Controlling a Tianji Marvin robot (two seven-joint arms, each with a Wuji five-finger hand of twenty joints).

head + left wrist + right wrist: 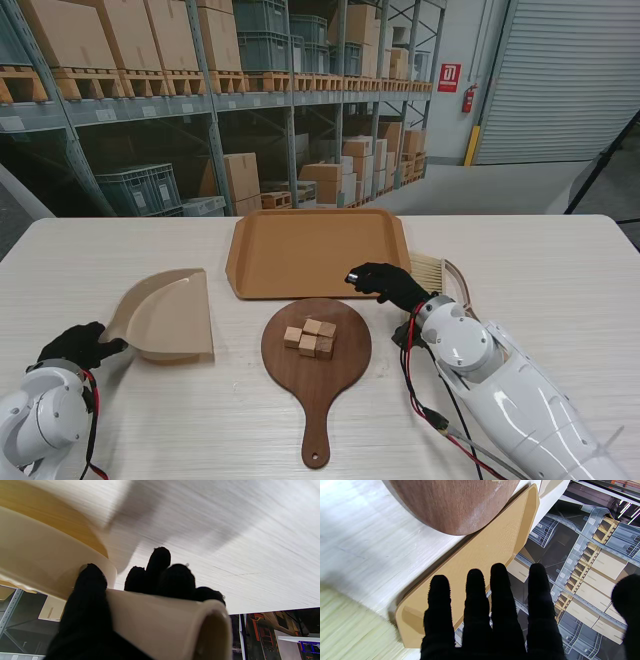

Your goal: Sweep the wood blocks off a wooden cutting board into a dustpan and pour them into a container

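A round dark wooden cutting board (316,365) with a handle lies in the middle of the table, with several small wood blocks (311,339) clustered on it. To its left sits the beige dustpan (165,315). My left hand (75,346) is shut on its handle (162,622), fingers (160,565) wrapped round it. My right hand (385,283) hovers open by the near right corner of the tan tray (318,252), fingers (475,600) stretched out and holding nothing. A brush (441,273) lies just behind that hand, its pale bristles (345,622) blurred in the right wrist view.
The tan tray (492,542) sits farther from me than the cutting board (455,502), almost touching it. Warehouse shelving with boxes and crates stands beyond the table's far edge. Cables hang along both forearms.
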